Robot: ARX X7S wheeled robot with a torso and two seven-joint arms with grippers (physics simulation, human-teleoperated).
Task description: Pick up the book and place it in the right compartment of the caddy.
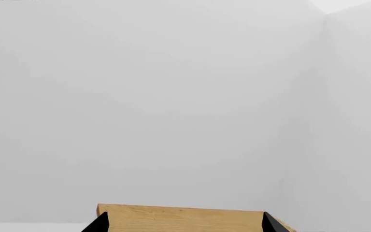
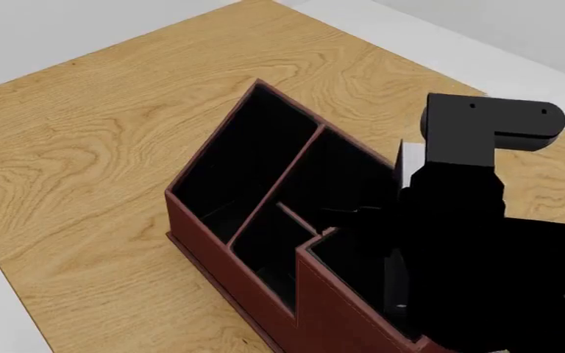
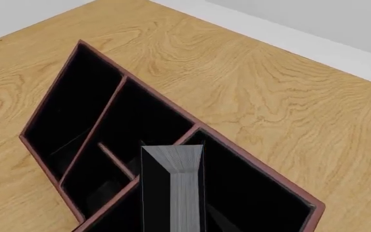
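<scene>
The left gripper's two dark fingertips [image 1: 98,223] stand apart with nothing between them, facing a blank wall with only a strip of the wooden table [image 1: 179,218] between them, so its jaws are open. On the table sits the caddy [image 2: 233,250], its long narrow section at the left, two small low sections in the middle, and the right compartment [image 3: 250,193] with the taller wall at the right. There the right gripper holds the book [image 3: 172,188] upright in its jaws, long axis running down into that compartment, its white page edge facing the wrist camera; the fingers themselves are hidden.
</scene>
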